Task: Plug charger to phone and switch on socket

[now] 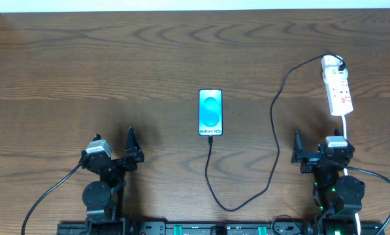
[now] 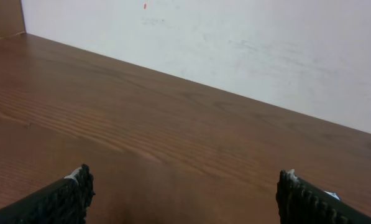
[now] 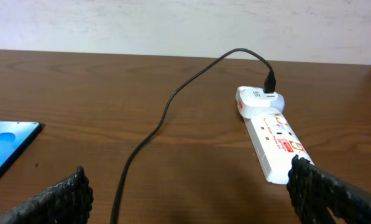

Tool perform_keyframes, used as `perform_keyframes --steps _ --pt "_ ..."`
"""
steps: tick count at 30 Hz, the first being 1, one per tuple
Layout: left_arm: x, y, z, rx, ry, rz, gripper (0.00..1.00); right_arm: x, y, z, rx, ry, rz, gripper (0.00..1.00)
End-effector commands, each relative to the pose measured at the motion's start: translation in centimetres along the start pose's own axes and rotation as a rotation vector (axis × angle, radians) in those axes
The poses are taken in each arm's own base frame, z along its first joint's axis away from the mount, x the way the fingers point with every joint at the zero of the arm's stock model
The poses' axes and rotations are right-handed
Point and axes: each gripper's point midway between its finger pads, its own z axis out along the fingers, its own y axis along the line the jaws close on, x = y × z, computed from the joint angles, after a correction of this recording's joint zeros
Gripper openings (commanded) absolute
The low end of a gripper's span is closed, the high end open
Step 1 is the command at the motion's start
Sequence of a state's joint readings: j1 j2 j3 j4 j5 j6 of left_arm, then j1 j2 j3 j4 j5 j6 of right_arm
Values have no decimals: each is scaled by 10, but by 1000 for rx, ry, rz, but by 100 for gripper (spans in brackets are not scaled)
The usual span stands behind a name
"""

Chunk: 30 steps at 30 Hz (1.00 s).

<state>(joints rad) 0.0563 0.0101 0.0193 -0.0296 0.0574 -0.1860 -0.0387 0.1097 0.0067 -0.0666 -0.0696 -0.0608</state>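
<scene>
The phone lies flat at the table's middle, blue screen up; its corner shows in the right wrist view. The black charger cable runs from the phone's near end in a loop to its plug in the white socket strip at the far right. In the right wrist view the cable reaches the plug on the socket. My left gripper is open and empty at the near left; its view shows bare table. My right gripper is open and empty, just short of the socket.
The socket's white cord runs back past my right arm. A pale wall borders the table's far edge. Brown wooden table stretches left of the phone.
</scene>
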Motion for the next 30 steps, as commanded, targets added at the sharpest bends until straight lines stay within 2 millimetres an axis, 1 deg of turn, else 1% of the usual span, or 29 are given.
perform_keyframes --steps 1,6,9,17,30 --pt "15 1 1 2 48 1 95 -1 -1 -1 8 -5 -18 99" --pt "15 1 1 2 48 1 95 -9 0 -3 9 -44 -21 99" --pt "15 1 1 2 49 1 95 -21 2 -7 3 -98 -32 99" --pt "15 1 1 2 49 1 95 -21 7 -7 -19 -98 -35 99" --pt "15 1 1 2 48 2 95 -21 5 -7 -6 -96 -34 99"
